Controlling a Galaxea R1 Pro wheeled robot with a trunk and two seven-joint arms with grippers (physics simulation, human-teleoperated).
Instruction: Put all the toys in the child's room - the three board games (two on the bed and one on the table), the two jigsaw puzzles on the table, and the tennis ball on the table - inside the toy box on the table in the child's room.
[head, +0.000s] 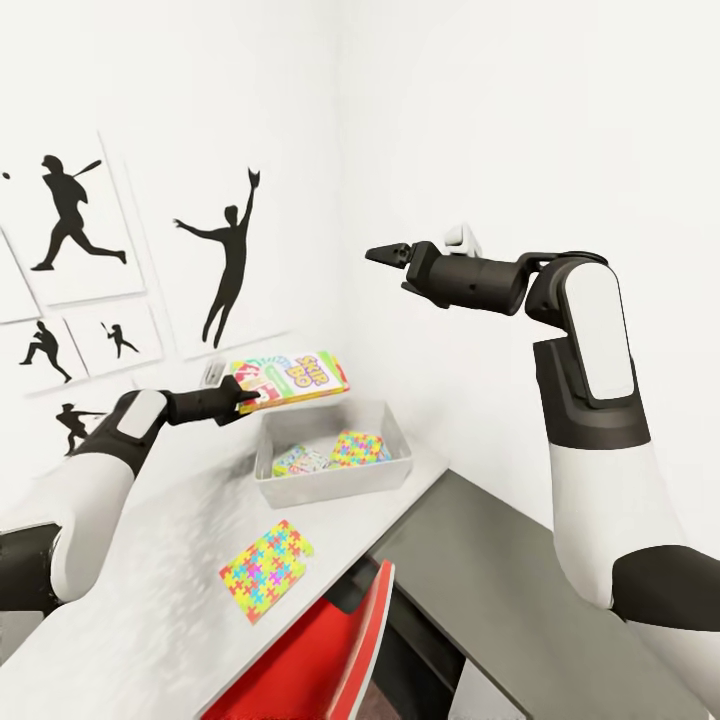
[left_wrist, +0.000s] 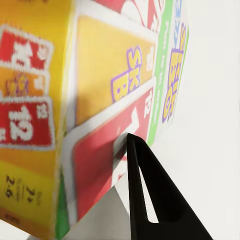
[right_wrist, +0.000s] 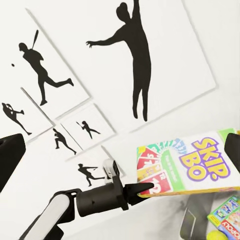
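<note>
Two board games show: the Skip-Bo box (head: 291, 379) and another (head: 300, 461) lying in the single toy box (head: 330, 482). Two jigsaw puzzles: one (head: 265, 568) on the desk (head: 150, 600), one (head: 358, 448) in the box. One tennis ball (right_wrist: 216, 235). Six baseball silhouette pictures (head: 232, 262) hang on the wall.

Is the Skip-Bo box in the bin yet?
Not yet. The left claw holds the Skip-Bo box in the air above the toy box's far rim.
</note>
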